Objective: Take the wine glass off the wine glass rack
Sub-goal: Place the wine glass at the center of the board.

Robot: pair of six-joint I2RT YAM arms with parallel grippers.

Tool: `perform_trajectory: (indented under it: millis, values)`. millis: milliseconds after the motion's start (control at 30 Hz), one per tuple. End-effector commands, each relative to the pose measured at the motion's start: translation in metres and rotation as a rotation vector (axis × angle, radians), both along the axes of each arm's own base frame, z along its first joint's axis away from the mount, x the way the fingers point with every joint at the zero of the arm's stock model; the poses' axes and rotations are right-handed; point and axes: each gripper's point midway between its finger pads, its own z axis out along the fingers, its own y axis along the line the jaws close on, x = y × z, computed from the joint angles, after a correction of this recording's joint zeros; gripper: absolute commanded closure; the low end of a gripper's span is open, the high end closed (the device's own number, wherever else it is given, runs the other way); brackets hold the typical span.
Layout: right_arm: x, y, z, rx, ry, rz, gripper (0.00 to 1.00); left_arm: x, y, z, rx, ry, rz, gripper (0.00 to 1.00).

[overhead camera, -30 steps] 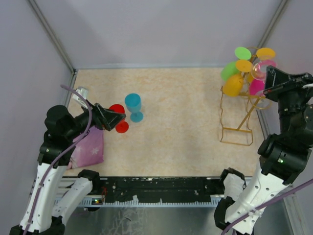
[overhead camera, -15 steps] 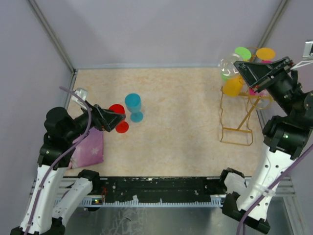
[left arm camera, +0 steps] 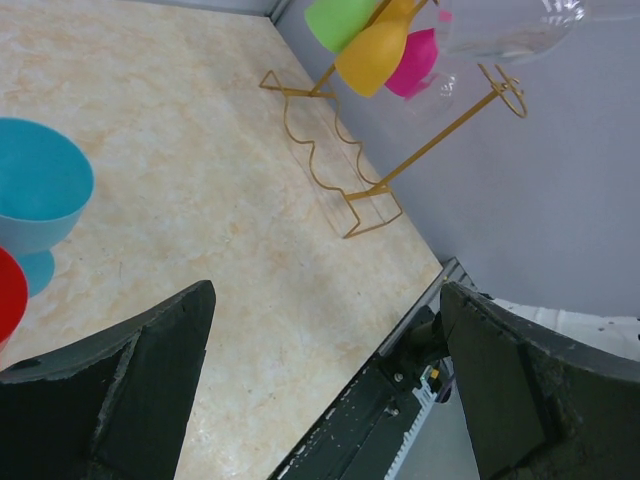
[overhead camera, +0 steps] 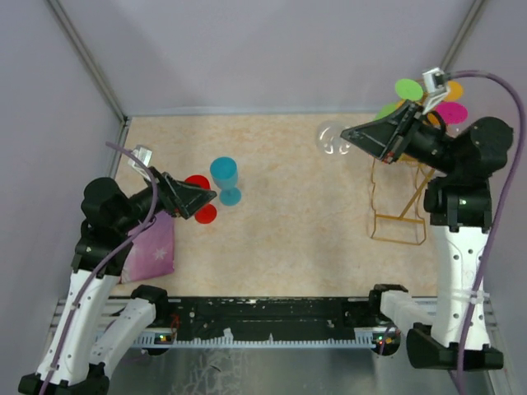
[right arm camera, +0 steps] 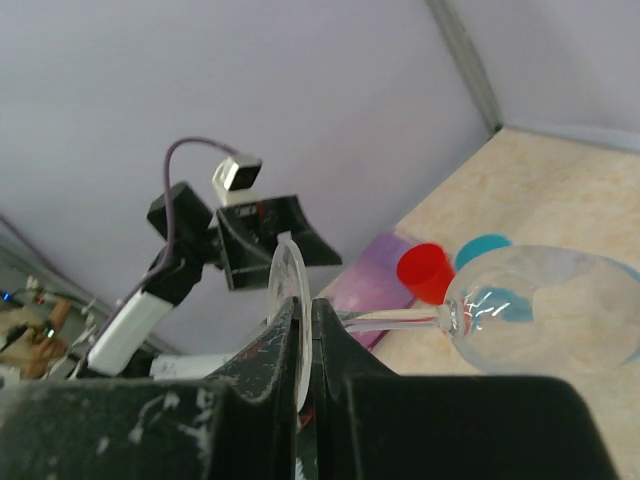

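Note:
The gold wire wine glass rack stands at the table's right side, with green and magenta glasses hanging at its top; it also shows in the left wrist view. My right gripper is shut on the round foot of a clear wine glass. It holds the glass upside down in the air, left of the rack and apart from it, bowl hanging down. My left gripper is open and empty beside the red glass.
A blue glass stands next to the red one, mid-left on the table. A purple cloth lies at the near left. Grey walls close in the back and both sides. Green, orange and magenta glasses hang on the rack.
My right gripper has swung left with the clear glass, carrying it from the rack's top out over the table. The left arm has barely moved.

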Motion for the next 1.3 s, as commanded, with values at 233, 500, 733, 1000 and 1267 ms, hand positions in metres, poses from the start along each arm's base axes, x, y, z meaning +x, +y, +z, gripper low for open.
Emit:
perform_trajectory:
  millis: [233,500,733,1000,1267]
  values:
    - [0.011,0.103,-0.062,-0.219,-0.049,0.191,1.00,-0.018,-0.020,0.028,-0.142,-0.027,-0.168,0.02]
    - [0.010,0.139,-0.097,-0.292,-0.059,0.287,1.00,-0.026,-0.033,0.024,-0.233,0.022,-0.258,0.04]
    - [-0.002,0.160,-0.108,-0.313,-0.104,0.357,1.00,-0.029,-0.068,0.024,-0.246,0.044,-0.301,0.09]
    - [-0.009,0.180,-0.111,-0.324,-0.133,0.403,1.00,-0.035,-0.097,0.032,-0.298,-0.020,-0.290,0.18]
    - [-0.014,0.186,-0.106,-0.317,-0.168,0.411,1.00,-0.036,-0.104,0.023,-0.259,-0.004,-0.305,0.37]
